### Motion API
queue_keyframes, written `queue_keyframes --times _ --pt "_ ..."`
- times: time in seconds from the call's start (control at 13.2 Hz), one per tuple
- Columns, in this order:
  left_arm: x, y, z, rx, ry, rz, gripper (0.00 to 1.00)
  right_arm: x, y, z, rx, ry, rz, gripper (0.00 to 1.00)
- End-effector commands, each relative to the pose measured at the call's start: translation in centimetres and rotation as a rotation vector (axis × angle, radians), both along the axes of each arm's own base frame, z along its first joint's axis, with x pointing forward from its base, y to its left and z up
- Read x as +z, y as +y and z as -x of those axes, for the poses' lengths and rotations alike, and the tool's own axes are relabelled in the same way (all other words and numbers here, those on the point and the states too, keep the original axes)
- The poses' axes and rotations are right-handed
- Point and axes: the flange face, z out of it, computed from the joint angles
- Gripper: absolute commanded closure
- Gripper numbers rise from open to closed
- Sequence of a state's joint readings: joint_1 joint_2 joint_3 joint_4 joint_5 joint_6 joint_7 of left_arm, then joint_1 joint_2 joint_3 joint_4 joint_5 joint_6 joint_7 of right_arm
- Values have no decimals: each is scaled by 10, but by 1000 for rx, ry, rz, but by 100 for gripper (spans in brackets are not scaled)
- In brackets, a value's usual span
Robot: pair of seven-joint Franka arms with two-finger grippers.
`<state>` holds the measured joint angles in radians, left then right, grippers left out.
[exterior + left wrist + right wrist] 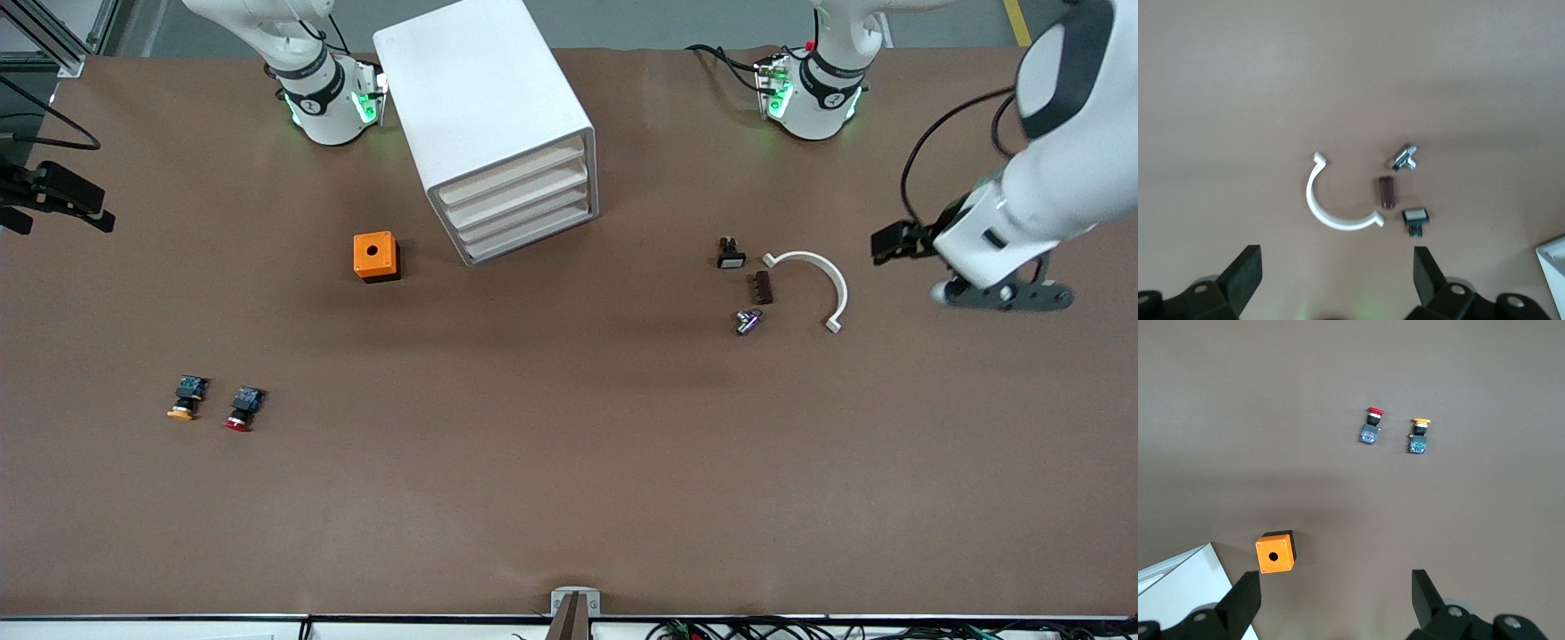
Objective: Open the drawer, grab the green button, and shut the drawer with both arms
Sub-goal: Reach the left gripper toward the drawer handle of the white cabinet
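- Brown matting is covering the whole table [569, 498], and a white drawer cabinet [498, 124] is standing between the two arm bases, all of its drawer fronts [520, 203] sitting flush and shut.
- No green-capped button is showing anywhere, so it is most likely lying inside one of those closed drawers; which one cannot be told.
- An orange-capped button [184, 400] and a red-capped button [242, 409] are lying side by side toward the right arm's end, nearer the front camera than an orange box [376, 256] beside the cabinet.
- Toward the left arm's end, a white curved clip [822, 283], a small brown block [762, 288], a metal piece [749, 321] and a small white-faced switch [731, 255] are lying close together.
- The left gripper [1338, 277] is hovering with its jaws spread wide over the bare mat just beside that cluster, holding nothing.
- The right gripper [1337, 600] is hanging at the right arm's end of the table, jaws likewise wide and empty.
- Judging by its two siblings, the green button is probably going to handle as a light, rigid plastic part; its round cap may be slippery, so pinching across the squarer rear block looks safer.
- The drawer fronts are showing no obvious handle, so hooking an edge will need care.
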<state>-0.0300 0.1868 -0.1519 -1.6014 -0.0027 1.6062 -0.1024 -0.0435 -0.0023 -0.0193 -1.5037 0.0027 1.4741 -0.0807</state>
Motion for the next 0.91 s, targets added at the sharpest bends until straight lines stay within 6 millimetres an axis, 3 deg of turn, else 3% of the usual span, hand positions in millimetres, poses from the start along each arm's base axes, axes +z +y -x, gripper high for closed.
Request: queue_keyframes --times 0.0,0.15,0.23,0.38,0.53,0.68,0.83 --pt "-56 -23 -29 -8 40 23 0 3 -1 0 -2 -3 -6 0" --pt "-90 -78 -29 145 40 -28 0 3 -1 0 -2 -3 -6 0" --pt "-111 -91 -30 263 67 -58 0 3 -1 0 -2 -3 -6 0" --pt "-141 -137 -38 384 86 -88 0 3 -2 0 -4 -2 -6 0" --pt "-181 -154 -34 484 151 -125 0 3 -2 0 -4 -2 -5 0" --pt "-227 -157 -31 669 254 -156 0 3 -2 0 -4 -2 -5 0" --pt "-251 -175 -21 722 335 -150 0 3 -4 0 -7 0 -5 0"
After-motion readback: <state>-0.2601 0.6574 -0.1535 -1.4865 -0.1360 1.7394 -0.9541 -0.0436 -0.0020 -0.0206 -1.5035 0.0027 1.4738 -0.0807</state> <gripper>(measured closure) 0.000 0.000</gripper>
